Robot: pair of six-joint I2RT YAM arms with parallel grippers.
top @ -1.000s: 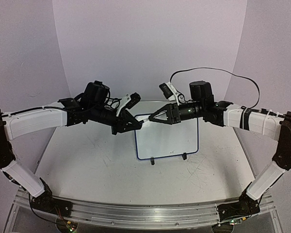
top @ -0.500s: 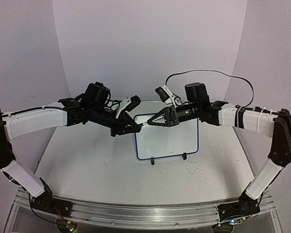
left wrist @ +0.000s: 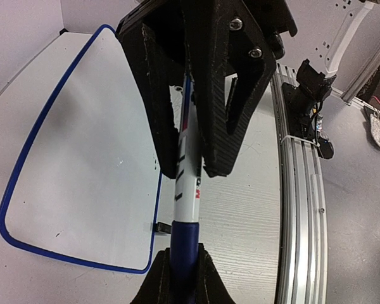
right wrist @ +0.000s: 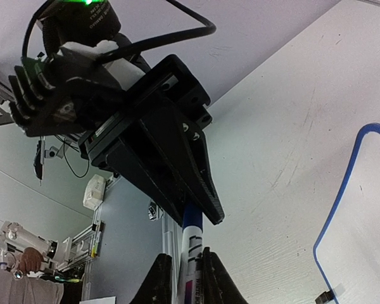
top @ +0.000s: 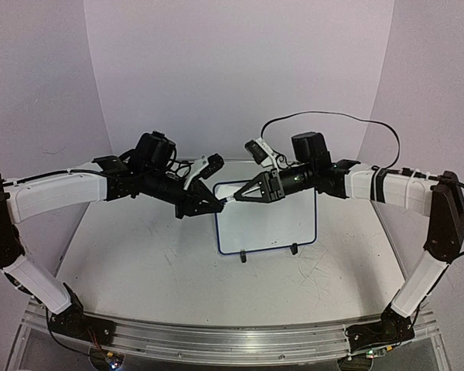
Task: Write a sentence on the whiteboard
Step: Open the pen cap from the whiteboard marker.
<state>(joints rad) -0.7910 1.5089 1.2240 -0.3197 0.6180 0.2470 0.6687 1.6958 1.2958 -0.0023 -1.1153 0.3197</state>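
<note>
The whiteboard (top: 267,220), white with a thin blue frame, stands on small black feet at mid-table; its face shows no writing, so the sentence is not in view. A marker (top: 230,199) with a white barrel and blue cap hangs level above the board's top left corner, between both grippers. My left gripper (top: 220,203) is shut on the blue cap (left wrist: 185,244). My right gripper (top: 240,196) is shut on the white barrel (right wrist: 191,253). The board (left wrist: 82,158) lies below and to the left in the left wrist view; only a corner of it shows in the right wrist view.
A black cable (top: 332,116) loops above the right arm. An aluminium rail (top: 232,340) runs along the table's near edge, with both arm bases on it. Curved pale backdrop walls close in the table at the back and sides. The board's black feet (top: 243,256) point toward me.
My right gripper has slid left toward the left gripper and closed from open onto the marker's barrel. The left arm and the whiteboard have stayed put.
</note>
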